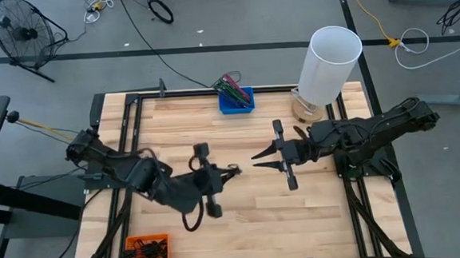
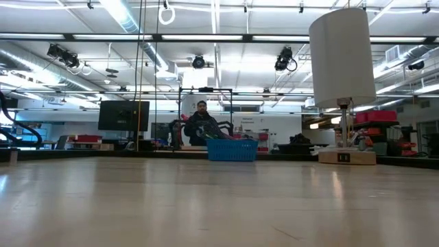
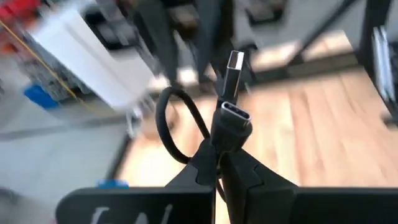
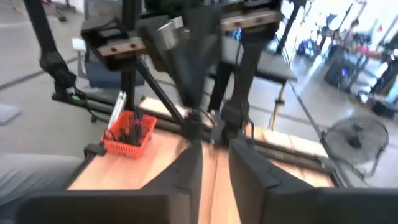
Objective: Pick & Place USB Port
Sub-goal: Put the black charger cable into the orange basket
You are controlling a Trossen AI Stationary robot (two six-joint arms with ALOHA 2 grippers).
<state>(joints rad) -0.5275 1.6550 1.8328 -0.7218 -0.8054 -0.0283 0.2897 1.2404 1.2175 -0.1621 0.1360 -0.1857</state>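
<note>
A short black USB cable (image 3: 231, 118) sits in my left gripper (image 3: 219, 157), which is shut on it above the middle of the table (image 1: 232, 170). The cable shows a USB-C plug (image 3: 236, 115), a silver USB-A plug (image 3: 235, 62) and a loop (image 3: 166, 124). My right gripper (image 1: 257, 161) is open and faces the left one, a short gap away, touching nothing. In the right wrist view its fingers (image 4: 186, 171) point at the left gripper (image 4: 194, 118). Neither arm shows in the low view. My left gripper pinches the black cable between its two fingers, just behind the USB-C plug (image 3: 225, 138). Both plugs stick out beyond the fingertips, toward the right arm. The loop of cable (image 3: 166, 124) curls out to one side. The cable is off the table.
A blue basket (image 1: 235, 101) holding cables stands at the far edge, also in the low view (image 2: 232, 149). A white-shaded lamp (image 1: 330, 63) stands at the far right corner. An orange basket (image 1: 147, 251) sits at the near left corner. A person (image 2: 201, 122) sits beyond the table.
</note>
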